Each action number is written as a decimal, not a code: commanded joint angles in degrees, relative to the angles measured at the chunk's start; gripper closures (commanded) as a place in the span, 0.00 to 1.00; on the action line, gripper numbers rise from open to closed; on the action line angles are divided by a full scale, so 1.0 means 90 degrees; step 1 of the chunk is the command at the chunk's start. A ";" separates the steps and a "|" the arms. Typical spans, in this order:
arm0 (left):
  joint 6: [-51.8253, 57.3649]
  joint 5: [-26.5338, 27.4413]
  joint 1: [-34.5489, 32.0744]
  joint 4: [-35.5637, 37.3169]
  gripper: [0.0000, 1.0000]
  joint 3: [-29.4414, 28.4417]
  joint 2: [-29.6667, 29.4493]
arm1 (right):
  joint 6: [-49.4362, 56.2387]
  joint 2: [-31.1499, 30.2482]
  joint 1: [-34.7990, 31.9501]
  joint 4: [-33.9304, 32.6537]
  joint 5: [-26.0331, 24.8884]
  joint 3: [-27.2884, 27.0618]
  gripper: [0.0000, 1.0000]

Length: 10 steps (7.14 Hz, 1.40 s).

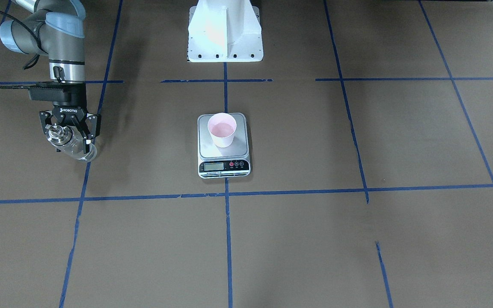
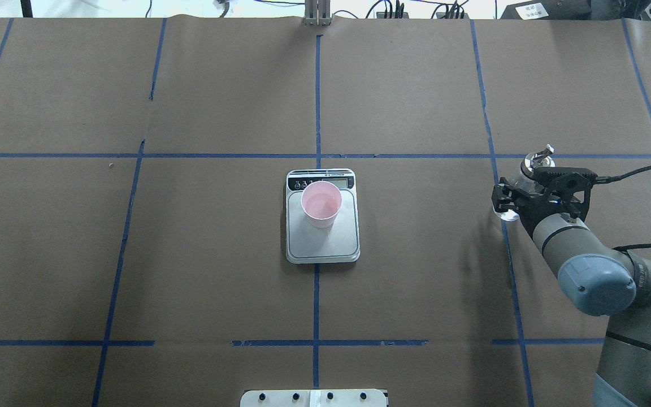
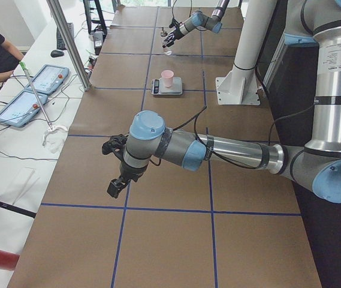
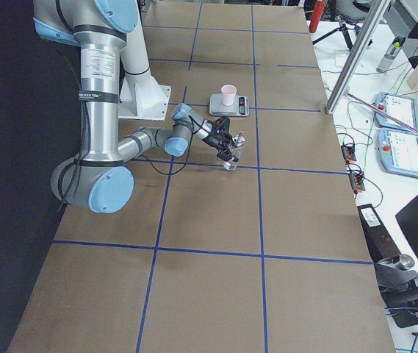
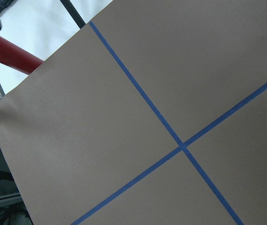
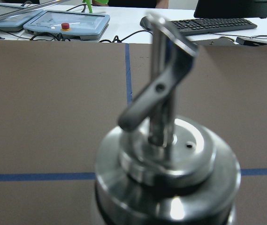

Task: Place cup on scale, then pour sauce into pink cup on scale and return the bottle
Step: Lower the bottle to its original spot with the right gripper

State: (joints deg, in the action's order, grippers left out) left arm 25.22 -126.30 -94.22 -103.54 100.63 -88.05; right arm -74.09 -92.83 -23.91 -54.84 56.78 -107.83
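Right end effector (image 1: 69, 137) clamps the bottle (image 1: 78, 149), well apart from the scale (image 1: 210, 150).

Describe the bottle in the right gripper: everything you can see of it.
The bottle is small, cylindrical clear glass with a shiny silver metal cap and a thin angled pour spout. The right gripper is shut on its body just below the cap. It looks roughly upright, by a blue tape line on the robot's right of the table. Whether its base touches the table, or how much liquid it holds, cannot be told.
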 commanded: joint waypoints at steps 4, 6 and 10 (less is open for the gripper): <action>0.0000 0.0010 0.0000 0.0000 0.00 0.0000 -0.0031 | -0.0029 -0.0008 0.0001 0.0010 0.0010 0.0009 0.00; 0.0000 0.0010 0.0000 0.0000 0.00 0.0000 -0.0050 | -0.0029 0.0002 0.0001 0.0010 0.0010 -0.0001 0.00; 0.0000 0.0010 0.0000 0.0000 0.00 0.0000 -0.0040 | -0.0039 -0.0183 0.0010 -0.0727 0.0428 -0.0428 0.00</action>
State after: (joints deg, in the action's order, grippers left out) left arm 25.22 -126.21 -94.22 -103.53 100.63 -88.43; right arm -74.41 -93.72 -23.88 -57.23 59.14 -109.47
